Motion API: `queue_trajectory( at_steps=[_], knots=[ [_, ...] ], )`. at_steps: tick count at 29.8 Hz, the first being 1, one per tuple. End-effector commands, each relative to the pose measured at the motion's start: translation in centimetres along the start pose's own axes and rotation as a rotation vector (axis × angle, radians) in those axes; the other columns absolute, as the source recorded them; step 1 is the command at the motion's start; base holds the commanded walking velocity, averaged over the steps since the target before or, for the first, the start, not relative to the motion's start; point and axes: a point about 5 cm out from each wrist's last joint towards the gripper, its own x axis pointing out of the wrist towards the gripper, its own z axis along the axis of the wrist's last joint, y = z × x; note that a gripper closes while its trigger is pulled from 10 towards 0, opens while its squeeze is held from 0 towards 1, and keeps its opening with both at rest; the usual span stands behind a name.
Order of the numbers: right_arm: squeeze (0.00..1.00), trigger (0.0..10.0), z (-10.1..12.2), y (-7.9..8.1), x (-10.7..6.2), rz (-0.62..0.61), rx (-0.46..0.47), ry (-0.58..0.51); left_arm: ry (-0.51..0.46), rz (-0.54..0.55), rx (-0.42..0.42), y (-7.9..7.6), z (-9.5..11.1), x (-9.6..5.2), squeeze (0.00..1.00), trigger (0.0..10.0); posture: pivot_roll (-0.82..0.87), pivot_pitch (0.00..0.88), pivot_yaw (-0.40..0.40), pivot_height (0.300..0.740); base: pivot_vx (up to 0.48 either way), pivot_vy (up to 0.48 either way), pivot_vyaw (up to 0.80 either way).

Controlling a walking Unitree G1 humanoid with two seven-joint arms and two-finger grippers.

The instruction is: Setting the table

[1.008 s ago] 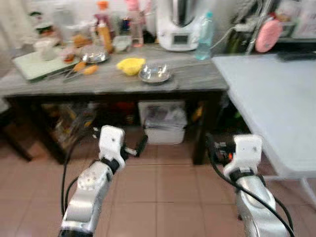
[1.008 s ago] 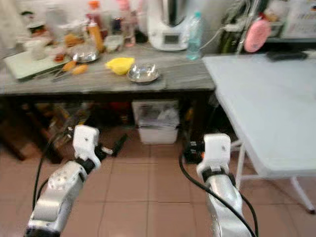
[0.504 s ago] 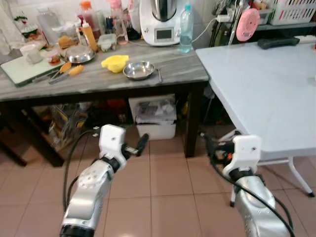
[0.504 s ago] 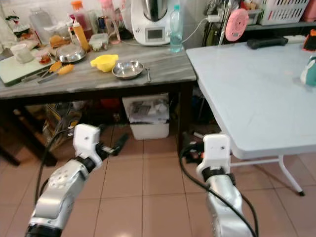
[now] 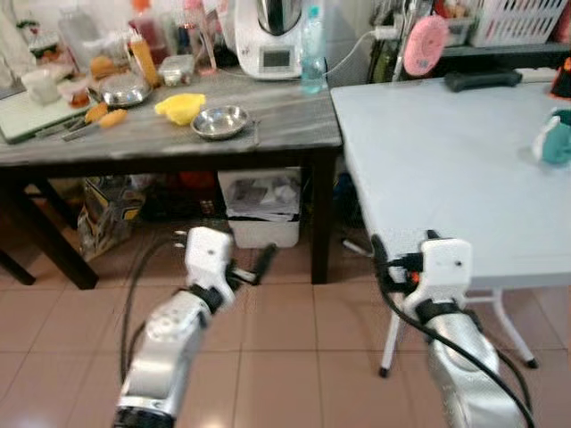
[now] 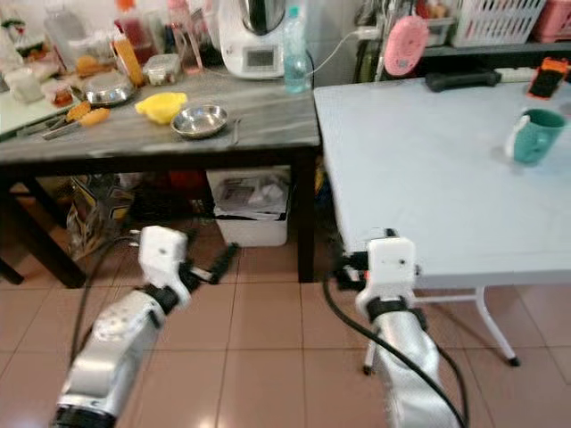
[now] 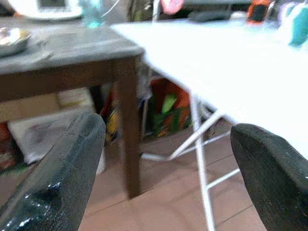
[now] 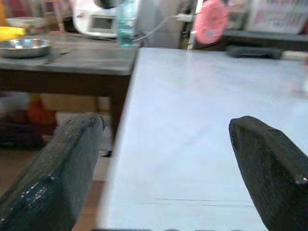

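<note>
Facing white table (image 6: 419, 178) edge, floor (image 6: 268, 339) open

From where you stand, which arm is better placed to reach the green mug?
Probably the right: its end effector sits at the white table's edge, with the green mug on its side.

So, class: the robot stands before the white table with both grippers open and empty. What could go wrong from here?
1. The right gripper sits above the white table edge, so moving down might knock it.
2. The green mug stands near the far side; a long reach may tip it.
3. The steel bowl is on the wooden table, so fetching it probably needs a turn.
</note>
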Motion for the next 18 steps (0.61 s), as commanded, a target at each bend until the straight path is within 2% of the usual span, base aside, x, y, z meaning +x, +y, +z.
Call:
queue_trajectory(
  at_steps=[1, 11, 18],
  knots=[
    [0.00, 10.0, 0.1, 0.7, 0.0, 0.014, 0.017, -0.009, 0.001, 0.024, 0.013, 1.0, 0.1, -0.4, 0.00, 10.0, -0.11, 0.021, 0.079, 0.740, 0.000, -0.480, 0.00],
    [0.00, 10.0, 0.8, -0.3, 0.0, -0.055, 0.005, -0.052, -0.010, 0.022, 0.014, 0.9, 0.5, -0.1, 0.00, 10.0, -0.11, 0.024, 0.085, 0.740, 0.000, -0.480, 0.00],
    [0.00, 10.0, 0.8, -0.4, 0.0, -0.063, -0.007, -0.055, -0.015, 0.021, 0.013, 0.9, 0.6, 0.0, 0.00, 10.0, -0.11, 0.024, 0.089, 0.740, 0.000, -0.480, 0.00]
  ],
)
